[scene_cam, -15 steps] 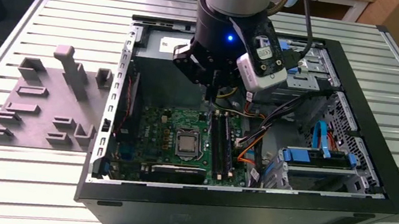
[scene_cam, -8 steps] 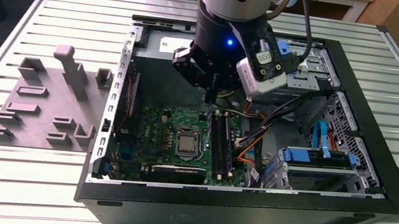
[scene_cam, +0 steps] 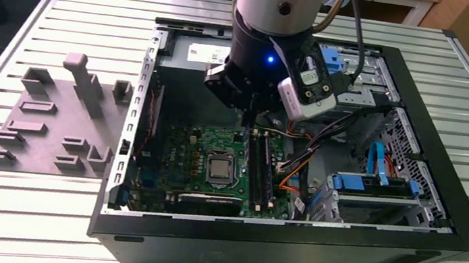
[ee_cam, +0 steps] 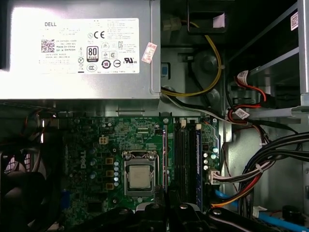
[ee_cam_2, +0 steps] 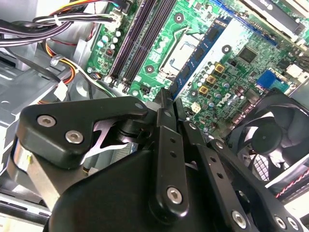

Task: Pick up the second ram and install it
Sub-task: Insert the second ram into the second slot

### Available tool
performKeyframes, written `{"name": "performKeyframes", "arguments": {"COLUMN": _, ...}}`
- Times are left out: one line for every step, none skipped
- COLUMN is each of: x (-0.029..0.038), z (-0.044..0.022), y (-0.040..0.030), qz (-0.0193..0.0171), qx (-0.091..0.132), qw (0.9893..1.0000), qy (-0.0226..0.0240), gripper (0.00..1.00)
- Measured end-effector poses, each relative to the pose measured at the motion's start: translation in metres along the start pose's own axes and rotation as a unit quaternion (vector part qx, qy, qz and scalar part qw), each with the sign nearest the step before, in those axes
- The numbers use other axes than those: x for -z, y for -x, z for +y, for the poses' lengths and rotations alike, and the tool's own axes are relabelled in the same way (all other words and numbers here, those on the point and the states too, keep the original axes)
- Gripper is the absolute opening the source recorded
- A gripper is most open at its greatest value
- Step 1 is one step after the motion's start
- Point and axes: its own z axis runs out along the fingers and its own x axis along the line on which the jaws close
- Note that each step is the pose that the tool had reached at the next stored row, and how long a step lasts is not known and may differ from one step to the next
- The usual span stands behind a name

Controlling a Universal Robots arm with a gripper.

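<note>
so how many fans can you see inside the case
1: a black case fan just off the edge of the motherboard, seen in both wrist views. More may be hidden behind the arm.

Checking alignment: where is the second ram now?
In the first wrist view, the second ram sits in the gripper above the motherboard, between processor socket and memory slots.

You see a green motherboard (scene_cam: 204, 158) with black memory slots (ee_cam: 182, 159) and a silver processor (ee_cam: 139, 177). The gripper (ee_cam_2: 166, 145) is matte black. Yellow, orange and black cables (ee_cam: 251, 179) run beside bright blue drive brackets (scene_cam: 371, 185), near a grey power supply (ee_cam: 79, 48).
</note>
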Motion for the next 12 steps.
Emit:
{"name": "performKeyframes", "arguments": {"x": -0.0007, "z": 0.0, "y": 0.0, "qz": 0.0, "qx": 0.0, "qw": 1.0, "qy": 0.0, "gripper": 0.14}}
{"name": "performKeyframes", "arguments": {"x": -0.0007, "z": 0.0, "y": 0.0, "qz": 0.0, "qx": 0.0, "qw": 1.0, "qy": 0.0, "gripper": 0.14}}
{"name": "performKeyframes", "arguments": {"x": -0.0007, "z": 0.0, "y": 0.0, "qz": 0.0, "qx": 0.0, "qw": 1.0, "qy": 0.0, "gripper": 0.14}}
{"name": "performKeyframes", "arguments": {"x": -0.0008, "z": 0.0, "y": 0.0, "qz": 0.0, "qx": 0.0, "qw": 1.0, "qy": 0.0, "gripper": 0.14}}
{"name": "performKeyframes", "arguments": {"x": -0.0008, "z": 0.0, "y": 0.0, "qz": 0.0, "qx": 0.0, "qw": 1.0, "qy": 0.0, "gripper": 0.14}}
{"name": "performKeyframes", "arguments": {"x": -0.0008, "z": 0.0, "y": 0.0, "qz": 0.0, "qx": 0.0, "qw": 1.0, "qy": 0.0, "gripper": 0.14}}
{"name": "performKeyframes", "arguments": {"x": -0.0009, "z": 0.0, "y": 0.0, "qz": 0.0, "qx": 0.0, "qw": 1.0, "qy": 0.0, "gripper": 0.14}}
{"name": "performKeyframes", "arguments": {"x": -0.0009, "z": 0.0, "y": 0.0, "qz": 0.0, "qx": 0.0, "qw": 1.0, "qy": 0.0, "gripper": 0.14}}
{"name": "performKeyframes", "arguments": {"x": -0.0009, "z": 0.0, "y": 0.0, "qz": 0.0, "qx": 0.0, "qw": 1.0, "qy": 0.0, "gripper": 0.14}}
{"name": "performKeyframes", "arguments": {"x": -0.001, "z": 0.0, "y": 0.0, "qz": 0.0, "qx": 0.0, "qw": 1.0, "qy": 0.0, "gripper": 0.14}}
{"name": "performKeyframes", "arguments": {"x": -0.0011, "z": 0.0, "y": 0.0, "qz": 0.0, "qx": 0.0, "qw": 1.0, "qy": 0.0, "gripper": 0.14}}
{"name": "performKeyframes", "arguments": {"x": -0.0014, "z": 0.0, "y": 0.0001, "qz": 0.0, "qx": 0.001, "qw": 1.0, "qy": 0.0001, "gripper": 0.14}}
